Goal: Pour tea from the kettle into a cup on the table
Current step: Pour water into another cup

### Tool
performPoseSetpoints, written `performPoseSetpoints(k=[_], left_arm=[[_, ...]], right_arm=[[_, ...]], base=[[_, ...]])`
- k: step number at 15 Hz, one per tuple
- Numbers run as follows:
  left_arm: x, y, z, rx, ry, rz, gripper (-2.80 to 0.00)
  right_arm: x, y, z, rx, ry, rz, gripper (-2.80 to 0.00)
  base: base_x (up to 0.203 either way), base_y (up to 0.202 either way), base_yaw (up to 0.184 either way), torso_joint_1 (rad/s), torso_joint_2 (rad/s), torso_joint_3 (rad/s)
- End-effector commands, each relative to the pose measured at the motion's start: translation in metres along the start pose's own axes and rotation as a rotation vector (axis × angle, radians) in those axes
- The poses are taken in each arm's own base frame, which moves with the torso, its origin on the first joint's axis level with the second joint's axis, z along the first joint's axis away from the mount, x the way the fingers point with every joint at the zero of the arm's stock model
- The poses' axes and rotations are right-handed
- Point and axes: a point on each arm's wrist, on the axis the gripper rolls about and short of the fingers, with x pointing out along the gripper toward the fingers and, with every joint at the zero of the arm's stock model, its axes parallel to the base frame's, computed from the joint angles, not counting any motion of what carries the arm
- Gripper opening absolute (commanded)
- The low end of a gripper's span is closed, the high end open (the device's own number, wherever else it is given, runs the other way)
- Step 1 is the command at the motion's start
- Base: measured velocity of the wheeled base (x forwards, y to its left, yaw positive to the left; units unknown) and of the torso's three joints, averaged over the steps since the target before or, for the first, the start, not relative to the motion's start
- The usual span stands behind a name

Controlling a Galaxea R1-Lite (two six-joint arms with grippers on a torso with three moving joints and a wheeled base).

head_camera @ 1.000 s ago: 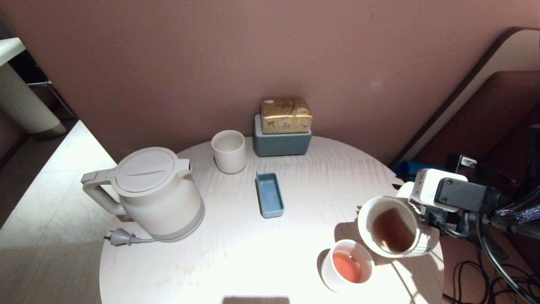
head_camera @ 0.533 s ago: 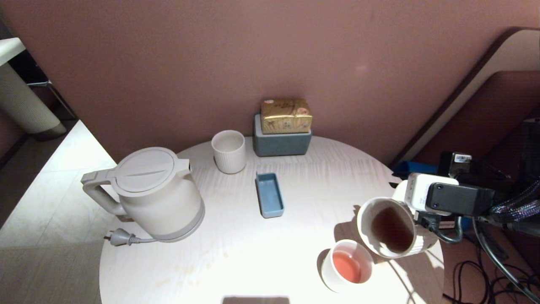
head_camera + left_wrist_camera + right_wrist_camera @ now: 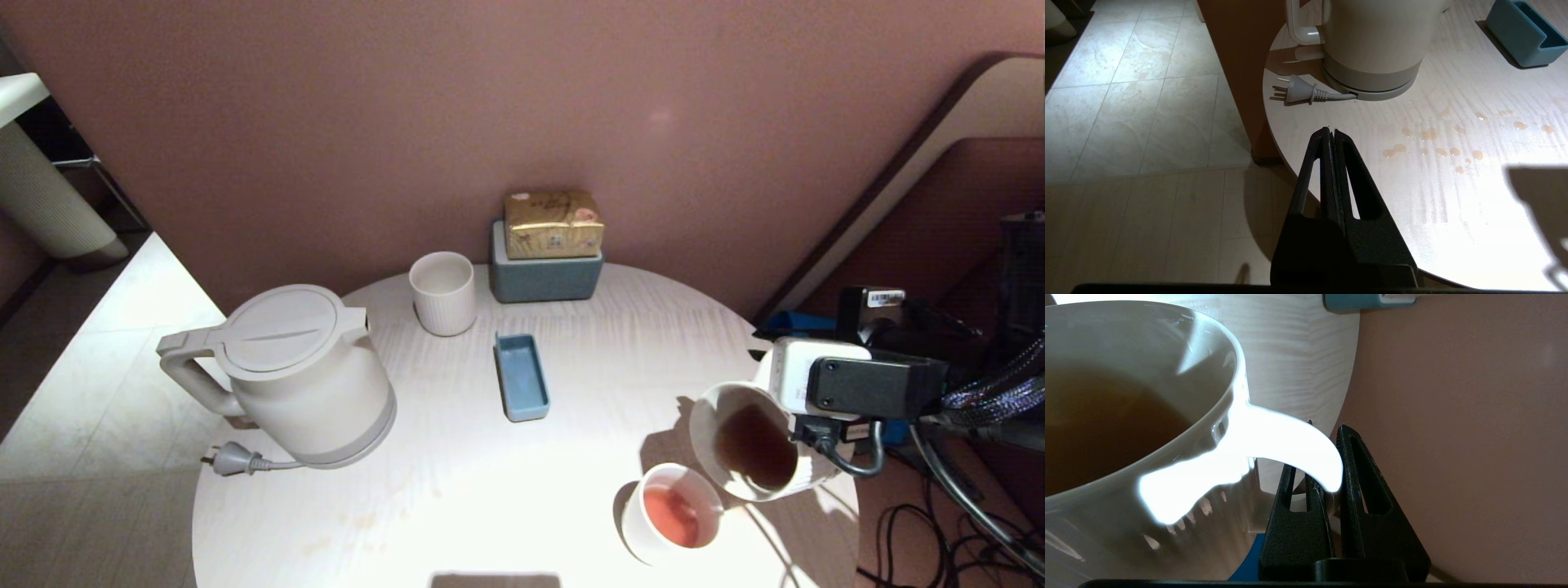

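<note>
Looking down from the head view, you see the right tool [image 3: 804, 425] holding a tilted ribbed mug [image 3: 755, 445] of dark tea [image 3: 755, 445] over a smaller cup [image 3: 673, 514] of pink tea; the kettle [image 3: 302, 371] stands on the worktop [image 3: 490, 490], well apart. In the left wrist view, the left tool [image 3: 1329, 132] is clenched empty near the plug [image 3: 1300, 90]. In the right wrist view, the tool's fingers [image 3: 1294, 486] clamp the mug's handle [image 3: 1290, 447].

Gold packet [image 3: 554, 224] atop grey-blue box [image 3: 544, 278]; blue tray [image 3: 521, 376] nearby.
</note>
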Motion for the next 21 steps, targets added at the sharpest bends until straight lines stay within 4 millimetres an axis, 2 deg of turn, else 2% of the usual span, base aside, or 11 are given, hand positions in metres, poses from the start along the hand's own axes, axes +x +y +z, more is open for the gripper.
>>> performPoseSetpoints(k=[1,6,14,21], left_arm=[[0.000,0.000,0.000,0.000,-0.001,0.000,-2.80],[0.000,0.000,0.000,0.000,-0.001,0.000,-2.80],[0.000,0.000,0.000,0.000,-0.001,0.000,-2.80],[0.000,0.000,0.000,0.000,-0.001,0.000,-2.80]], right_arm=[[0.000,-0.003,0.005,-0.039,-0.005,-0.005,-2.80],[0.002,-0.003,0.010,-0.104,0.004,-0.002,-2.80],[0.005,0.003,0.031,-0.160,0.025,0.026,-2.80],[0.004,0.004,0.032,-0.261,0.053,0.021,-2.80]], base=[[0.000,0.000,0.000,0.000,0.00,0.000],[0.000,0.000,0.000,0.000,0.00,0.000],[0.000,0.000,0.000,0.000,0.00,0.000],[0.000,0.000,0.000,0.000,0.00,0.000]])
